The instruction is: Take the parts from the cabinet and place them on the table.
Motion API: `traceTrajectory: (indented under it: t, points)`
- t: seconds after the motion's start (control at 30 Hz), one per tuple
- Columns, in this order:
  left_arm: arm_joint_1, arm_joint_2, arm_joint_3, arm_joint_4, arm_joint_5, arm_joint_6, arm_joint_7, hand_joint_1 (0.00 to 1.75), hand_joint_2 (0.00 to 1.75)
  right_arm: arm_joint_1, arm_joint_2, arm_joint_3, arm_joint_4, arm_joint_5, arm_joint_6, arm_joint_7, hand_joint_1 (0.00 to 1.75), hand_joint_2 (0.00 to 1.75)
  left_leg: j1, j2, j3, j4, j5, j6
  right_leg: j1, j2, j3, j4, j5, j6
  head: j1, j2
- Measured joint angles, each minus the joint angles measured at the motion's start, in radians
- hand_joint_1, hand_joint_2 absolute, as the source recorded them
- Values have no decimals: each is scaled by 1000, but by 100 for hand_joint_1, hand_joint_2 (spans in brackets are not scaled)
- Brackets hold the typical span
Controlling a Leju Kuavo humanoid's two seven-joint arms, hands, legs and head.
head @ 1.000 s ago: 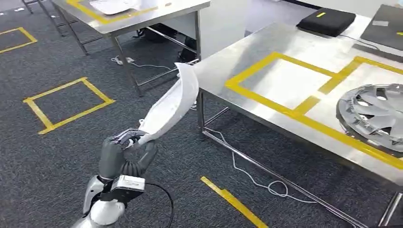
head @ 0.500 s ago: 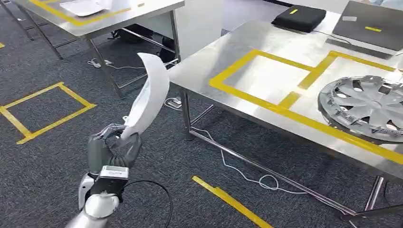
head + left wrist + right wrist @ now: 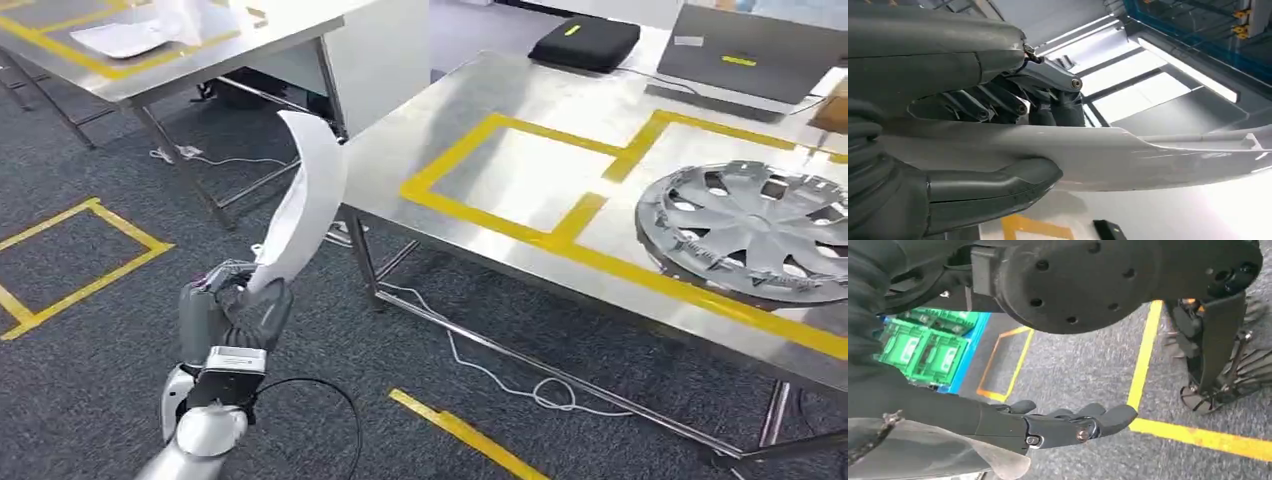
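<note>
— Fingers [image 3: 998,187] of the left hand [image 3: 232,308] wrap the lower end of the long white curved panel [image 3: 305,205]; thumb under, darker fingers over, as the left wrist view has it. And the other hand?

— Right hand [image 3: 1058,425] hangs low over the carpet, fingers stretched out and a little apart, holding nothing.

— Where is the panel now?

— Standing up from the grip, its tip leaning toward the near corner of the steel table [image 3: 480,215], over the carpet and not touching the top.

— So which step?

— I judge it the carry: part in hand, table reached, not yet set down.

— What does the next move ask?

— Lifting the panel over the edge and laying it flat inside the free yellow tape square [image 3: 520,170], beside the wheel cover [image 3: 755,230], watching that the long tip clears the edge
</note>
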Motion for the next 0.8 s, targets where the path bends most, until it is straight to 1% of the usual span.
traceTrajectory:
  t: [0.03,0.07,0.1,0.13,0.17,0.2,0.23,0.27,0.3,0.33,0.37,0.4,0.43,0.47,0.5,0.53,0.57,0.6,0.63,0.67,0.7,0.73,0.77,0.8]
  points:
    - [-1,0,0,0,0,0,0,175,175,-2,0,0,1,3,0,-2,0,175,-2,1,24,-41,-23,4,-2,5,2,0,-6,7,-2,0]
    - [-1,-1,0,0,0,0,0,175,175,-2,0,0,4,6,-2,-2,0,175,-5,1,21,-42,-33,7,-5,0,-4,-9,-3,14,0,0]
    - [-1,-1,0,0,1,2,0,175,175,-3,-1,0,7,8,-2,-2,0,175,-5,0,24,-52,-35,14,-6,0,12,3,8,23,-3,0]
    - [-2,-1,2,0,1,3,0,175,175,-4,-3,0,10,12,-5,-2,0,175,-1,-2,38,-61,-38,20,-5,-2,24,-2,4,30,-6,0]
    - [-2,-2,3,0,1,5,0,175,175,-5,-7,-1,12,16,-8,4,0,175,4,-1,62,-73,-38,23,-5,-6,20,6,-6,34,-4,0]
    - [-5,-3,4,0,1,7,0,175,175,-8,-7,-2,18,18,-10,5,0,175,6,-1,74,-77,-43,28,-4,-10,-1,49,-8,36,1,0]
    - [-9,-4,5,0,1,8,-1,175,175,-12,-10,-6,24,19,-11,5,0,175,6,0,79,-77,-49,32,-5,-10,-52,125,-16,36,6,0]
    - [-9,-5,6,1,0,8,-1,175,175,-14,-12,-9,27,20,-11,2,0,175,5,1,83,-77,-57,32,-6,-10,-111,203,-40,38,5,0]
    - [-7,-5,7,2,0,8,-1,175,175,-13,-15,-10,31,22,-13,1,0,175,4,2,90,-77,-66,33,-6,-10,-160,257,-66,39,5,0]
    - [-7,-6,8,3,0,9,-1,175,175,-11,-15,-12,35,25,-15,1,0,175,4,2,99,-77,-75,33,-6,-10,-196,283,-77,42,6,0]
    - [-6,-6,8,5,0,9,-1,175,175,-10,-18,-16,38,26,-15,1,0,175,3,2,113,-77,-85,33,-6,-11,-213,266,-59,41,7,0]
    - [-7,-6,10,5,0,10,-1,175,175,-8,-18,-18,41,27,-16,2,0,175,3,2,129,-77,-97,31,-6,-11,-210,215,-17,40,8,0]
    - [-7,-6,11,5,0,10,-1,175,175,-6,-20,-19,43,29,-16,5,0,175,2,6,148,-77,-111,29,-5,-16,-195,139,39,39,9,0]
    - [-7,-7,13,6,-1,10,-1,175,175,-6,-20,-21,46,29,-17,4,0,175,1,12,161,-78,-125,27,-3,-36,-180,65,107,34,10,0]
    - [-6,-7,14,7,-1,11,-2,175,175,-8,-24,-23,49,29,-19,4,0,175,0,18,169,-79,-136,24,4,-70,-181,55,134,24,8,0]
    - [-5,-6,15,8,-3,11,-3,175,175,-13,-26,-24,54,30,-20,3,0,175,-4,20,176,-79,-144,15,18,-80,-188,33,120,17,11,0]
    - [-4,-6,16,8,-3,12,-3,175,175,-19,-26,-24,58,32,-20,0,0,175,-4,29,179,-84,-152,7,20,-69,-175,43,125,4,10,0]
    - [-4,-7,17,8,-7,11,-3,175,175,-22,-27,-24,60,34,-23,2,0,175,-1,34,189,-76,-153,4,20,-55,-171,42,116,-2,11,0]
    - [-8,-8,16,8,-9,12,-5,175,175,-22,-30,-24,63,37,-26,2,0,175,-1,37,189,-62,-146,-1,19,-45,-163,40,112,-8,9,0]
    - [-12,-9,17,8,-10,12,-6,175,175,-23,-32,-24,65,39,-27,2,0,175,1,34,170,-19,-138,-8,10,-35,-146,33,108,-12,9,0]
    - [-14,-8,17,7,-10,13,-6,175,175,-22,-34,-25,67,40,-29,2,0,175,1,24,143,38,-128,-13,7,-30,-133,31,101,-20,5,0]
    - [-14,-7,17,8,-11,14,-7,175,175,-23,-35,-25,70,42,-29,0,0,175,3,19,101,106,-141,-17,5,-20,-123,30,92,-25,4,0]
    - [-13,-7,17,8,-11,14,-7,175,175,-25,-37,-25,74,43,-29,0,0,175,6,18,52,172,-179,-21,3,-8,-114,30,83,-25,3,0]
    - [-10,-6,18,8,-11,14,-7,175,175,-25,-37,-25,76,43,-29,0,0,175,9,18,12,216,-221,-25,3,2,-105,30,75,-25,5,0]
